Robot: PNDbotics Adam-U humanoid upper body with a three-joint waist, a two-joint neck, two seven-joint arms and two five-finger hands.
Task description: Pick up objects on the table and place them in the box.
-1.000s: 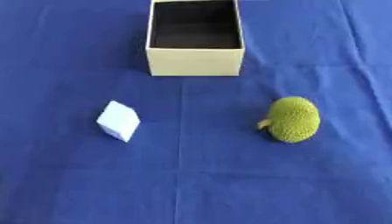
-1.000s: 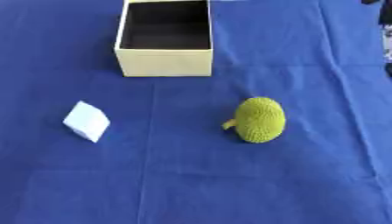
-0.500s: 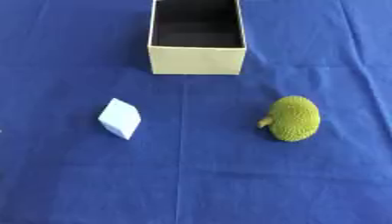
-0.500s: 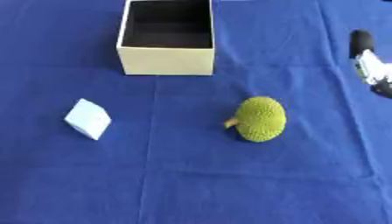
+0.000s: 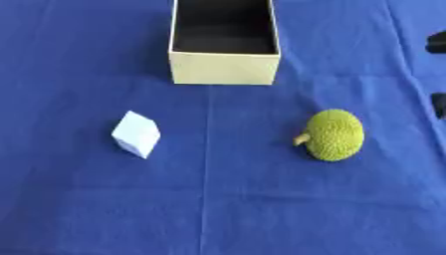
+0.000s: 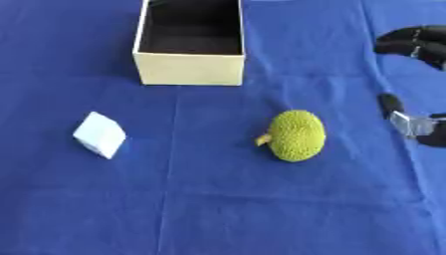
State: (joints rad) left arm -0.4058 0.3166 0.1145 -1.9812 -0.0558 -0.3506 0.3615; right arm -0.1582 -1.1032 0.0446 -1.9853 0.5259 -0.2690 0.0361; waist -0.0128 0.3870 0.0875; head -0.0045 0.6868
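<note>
Blue cloth surface (image 5: 218,209), cream box (image 5: 225,67) open at far centre, white block (image 5: 136,134) left, bumpy green fruit (image 6: 296,135) right, right hand (image 6: 416,42) at right edge, fingers spread wide open.

No legible text, label, brand, number or sign found. Checked: the cream box (image 5: 225,68), the pale block (image 5: 136,134), the green bumpy fruit (image 6: 296,135) and the blue surface (image 5: 218,209). All bear plain faces.

Right hand (image 6: 416,42): black fingers, rounded tips; one silver metallic segment (near view's right edge).
</note>
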